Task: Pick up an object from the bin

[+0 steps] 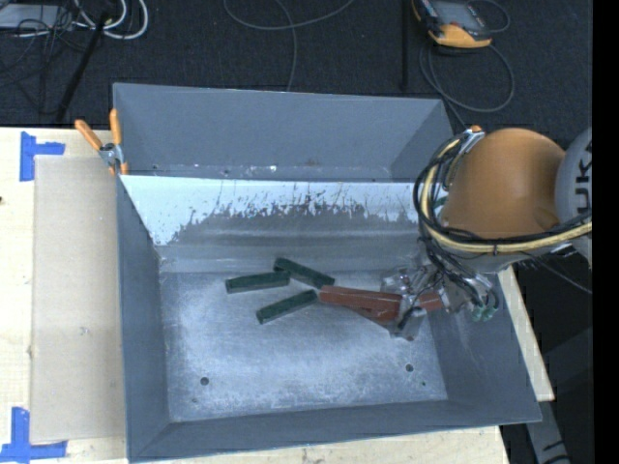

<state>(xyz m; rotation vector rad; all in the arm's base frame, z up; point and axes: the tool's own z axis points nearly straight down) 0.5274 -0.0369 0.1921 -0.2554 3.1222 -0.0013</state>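
My gripper point(406, 309) is low at the right side of the bin floor, under the orange dome. A reddish-brown flat bar point(360, 303) lies on the floor with its right end running in between my fingers point(410, 325). Just left of it lie three dark green bars: one point(257, 281) flat at the left, one point(304, 273) angled above the brown bar's left end, one point(286, 305) slanted below them.
The bars lie together in the middle of the bin floor. The arm with its orange dome and cables hangs over the bin's right wall. The sloped back wall rises behind the bars.
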